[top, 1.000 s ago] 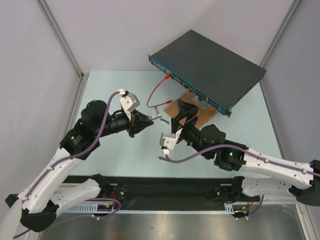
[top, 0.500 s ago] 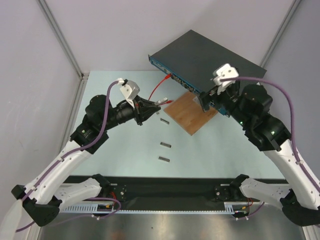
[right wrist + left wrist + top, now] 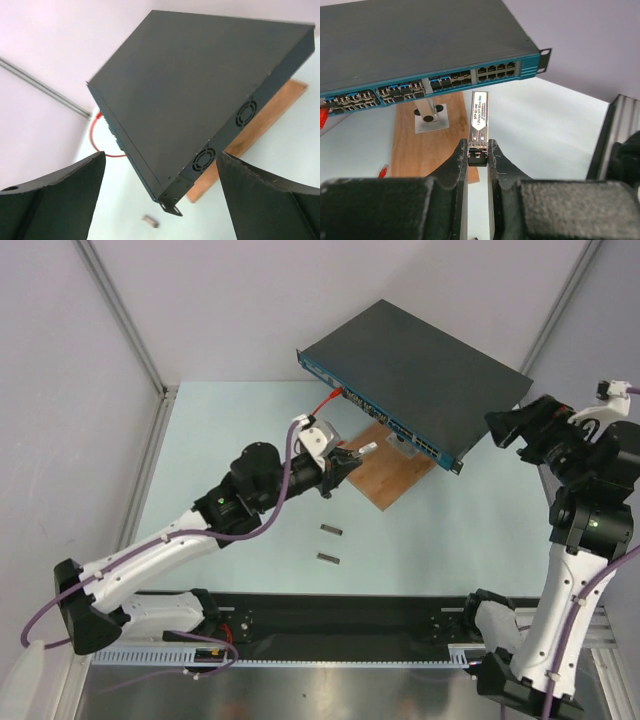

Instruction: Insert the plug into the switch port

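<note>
The switch (image 3: 420, 365) is a flat dark-grey box at the back, resting tilted on a stand, with its blue front face (image 3: 445, 85) showing a row of sockets. My left gripper (image 3: 348, 456) is shut on the rear end of the plug (image 3: 479, 117), a slim silver labelled module. The plug points at the front face and stops a short way below the sockets, not touching them. My right gripper (image 3: 518, 428) hangs open and empty in the air at the switch's right end. In the right wrist view the switch (image 3: 200, 85) sits between the wide fingers (image 3: 55, 195).
A brown wooden board (image 3: 378, 478) lies under the switch's front edge and carries a small metal bracket (image 3: 430, 117). A red cable (image 3: 318, 412) loops from a socket at the left. Two loose modules (image 3: 331, 530) (image 3: 327, 558) lie on the table nearer the arms.
My left gripper has carried the plug to the right, up to the switch's front. The right arm has swung from the table's middle to the far right and risen.
</note>
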`<act>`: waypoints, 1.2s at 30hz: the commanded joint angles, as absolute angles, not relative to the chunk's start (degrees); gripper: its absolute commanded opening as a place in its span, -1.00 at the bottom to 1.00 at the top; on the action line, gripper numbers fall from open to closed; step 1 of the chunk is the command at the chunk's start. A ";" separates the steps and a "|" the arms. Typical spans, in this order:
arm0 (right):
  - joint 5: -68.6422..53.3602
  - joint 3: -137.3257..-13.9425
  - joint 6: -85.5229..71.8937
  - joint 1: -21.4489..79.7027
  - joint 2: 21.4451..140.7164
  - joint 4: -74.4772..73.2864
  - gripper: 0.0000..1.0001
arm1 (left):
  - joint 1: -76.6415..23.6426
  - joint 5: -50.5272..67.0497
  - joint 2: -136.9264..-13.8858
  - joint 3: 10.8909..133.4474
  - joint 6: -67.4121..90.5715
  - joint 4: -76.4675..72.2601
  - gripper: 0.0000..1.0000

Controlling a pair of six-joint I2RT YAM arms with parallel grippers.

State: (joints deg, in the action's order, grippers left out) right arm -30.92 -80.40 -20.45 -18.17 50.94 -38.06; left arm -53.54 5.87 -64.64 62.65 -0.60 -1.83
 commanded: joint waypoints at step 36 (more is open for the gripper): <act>-57.13 -52.56 -51.94 -24.79 60.47 -1.67 0.34 | -57.13 -5.27 -84.46 73.83 -0.35 -9.14 -0.99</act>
State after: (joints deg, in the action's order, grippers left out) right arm -56.03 -52.82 -51.09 -25.45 60.58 -5.10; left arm -56.88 -4.38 -83.44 70.70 -0.97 -6.63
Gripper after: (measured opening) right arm 0.690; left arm 0.168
